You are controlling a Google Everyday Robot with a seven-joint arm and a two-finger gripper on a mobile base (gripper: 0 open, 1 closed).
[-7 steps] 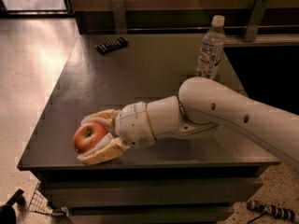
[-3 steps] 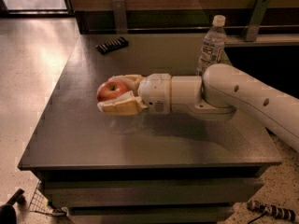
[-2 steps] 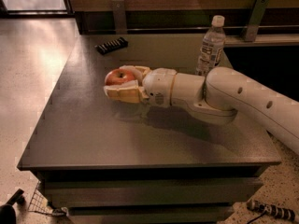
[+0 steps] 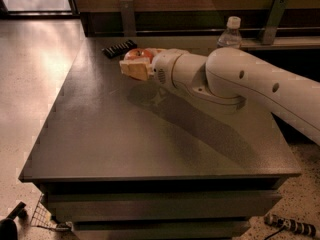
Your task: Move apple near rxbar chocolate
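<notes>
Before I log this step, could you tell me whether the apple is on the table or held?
Held: the gripper is shut on the apple, above the table, where its shadow falls, close to the rxbar chocolate.

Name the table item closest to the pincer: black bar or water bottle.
The rxbar chocolate, lying flat just beyond the pincer gripping the apple; the water bottle stands farther right.
</notes>
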